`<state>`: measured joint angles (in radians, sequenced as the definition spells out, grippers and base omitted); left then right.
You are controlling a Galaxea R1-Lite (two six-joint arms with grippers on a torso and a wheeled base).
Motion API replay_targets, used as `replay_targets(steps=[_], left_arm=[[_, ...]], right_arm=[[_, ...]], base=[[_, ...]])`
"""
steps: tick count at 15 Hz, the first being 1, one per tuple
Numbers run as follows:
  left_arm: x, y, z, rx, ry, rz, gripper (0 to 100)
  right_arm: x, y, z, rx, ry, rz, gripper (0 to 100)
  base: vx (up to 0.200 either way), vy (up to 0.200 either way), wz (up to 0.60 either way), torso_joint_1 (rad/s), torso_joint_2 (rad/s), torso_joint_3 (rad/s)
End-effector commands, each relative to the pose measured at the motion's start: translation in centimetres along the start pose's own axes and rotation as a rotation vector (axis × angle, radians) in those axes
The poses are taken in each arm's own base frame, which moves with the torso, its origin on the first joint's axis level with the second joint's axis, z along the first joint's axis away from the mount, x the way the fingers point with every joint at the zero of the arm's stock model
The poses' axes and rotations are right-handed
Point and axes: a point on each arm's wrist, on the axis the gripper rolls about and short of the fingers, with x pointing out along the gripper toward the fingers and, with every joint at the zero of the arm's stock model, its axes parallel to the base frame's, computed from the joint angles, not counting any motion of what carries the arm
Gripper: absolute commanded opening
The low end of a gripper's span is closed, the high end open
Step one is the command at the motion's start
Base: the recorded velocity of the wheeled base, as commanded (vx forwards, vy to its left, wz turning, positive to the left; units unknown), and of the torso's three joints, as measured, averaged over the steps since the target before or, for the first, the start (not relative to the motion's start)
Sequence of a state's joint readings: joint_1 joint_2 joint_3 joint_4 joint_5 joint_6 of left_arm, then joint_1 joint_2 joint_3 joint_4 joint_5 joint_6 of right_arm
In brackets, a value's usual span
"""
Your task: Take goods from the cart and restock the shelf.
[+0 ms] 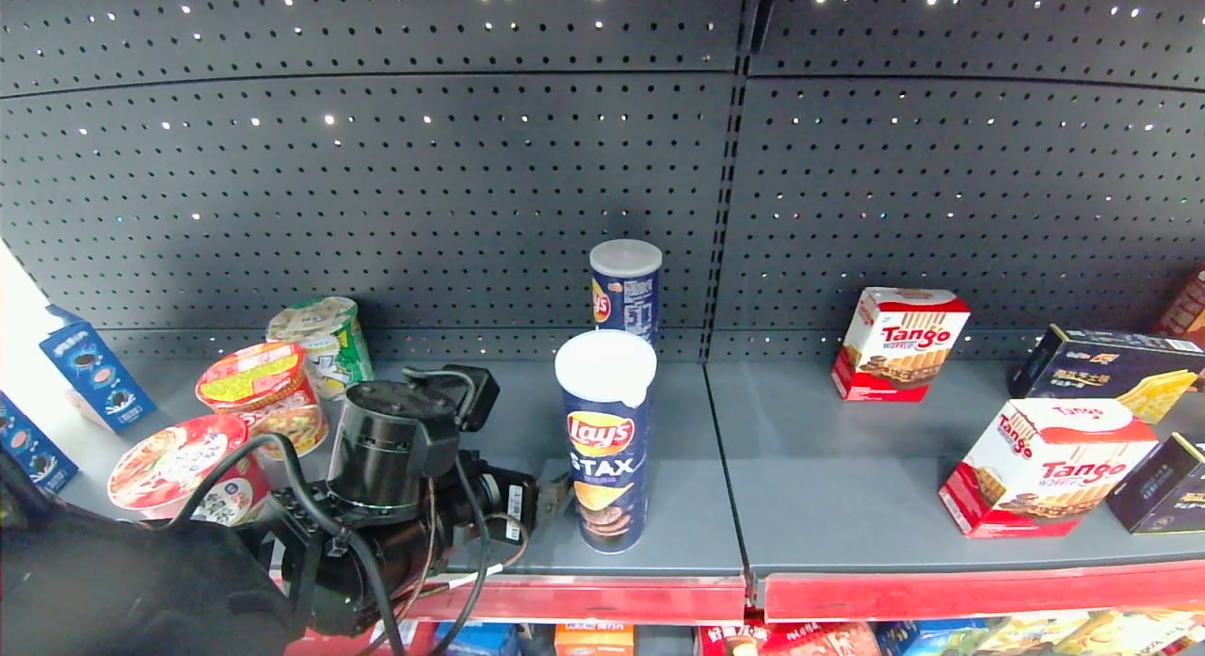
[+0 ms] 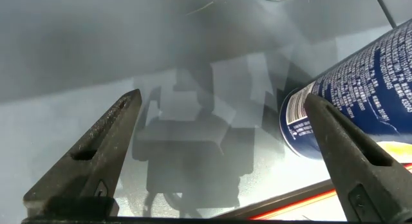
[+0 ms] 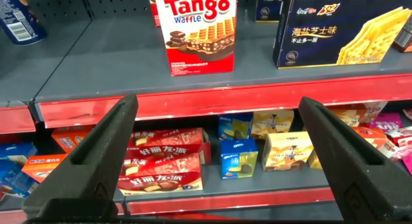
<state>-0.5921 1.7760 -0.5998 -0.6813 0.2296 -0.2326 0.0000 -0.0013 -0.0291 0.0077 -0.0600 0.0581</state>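
A tall blue chip can (image 1: 605, 440) with a white lid stands upright near the front edge of the grey shelf (image 1: 828, 487). A second, like can (image 1: 625, 289) stands behind it by the back panel. My left gripper (image 1: 546, 498) sits low on the shelf just left of the front can. In the left wrist view it (image 2: 222, 98) is open with only bare shelf between its fingers. The can's base (image 2: 360, 89) lies just outside one finger (image 2: 347, 153). My right gripper (image 3: 219, 103) is open and holds nothing, out in front of the shelf's red edge (image 3: 212, 98).
Several noodle cups (image 1: 259, 388) and blue cookie boxes (image 1: 94, 374) crowd the shelf's left end. Red-and-white waffle boxes (image 1: 899, 344) (image 1: 1045, 468) and dark boxes (image 1: 1116, 364) stand on the right. Free shelf lies between the cans and the waffle boxes. A lower shelf (image 3: 212, 153) holds packed goods.
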Motion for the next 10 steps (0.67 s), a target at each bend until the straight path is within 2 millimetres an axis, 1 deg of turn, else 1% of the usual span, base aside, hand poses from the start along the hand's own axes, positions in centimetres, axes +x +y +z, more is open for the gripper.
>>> replay_targets(steps=[1, 10], left_arm=[[-0.13, -0.18, 0.09, 0.001, -0.005, -0.006, 100], [-0.19, -0.43, 0.03, 0.005, -0.004, -0.014, 100]], right_arm=[[0.01, 0.00, 0.00, 0.000, 0.001, 0.000, 100], [0.01, 0.00, 0.00, 0.000, 0.001, 0.000, 100]], base=[[0.000, 0.000, 0.00, 0.000, 0.00, 0.000], [0.000, 0.000, 0.00, 0.000, 0.00, 0.000]])
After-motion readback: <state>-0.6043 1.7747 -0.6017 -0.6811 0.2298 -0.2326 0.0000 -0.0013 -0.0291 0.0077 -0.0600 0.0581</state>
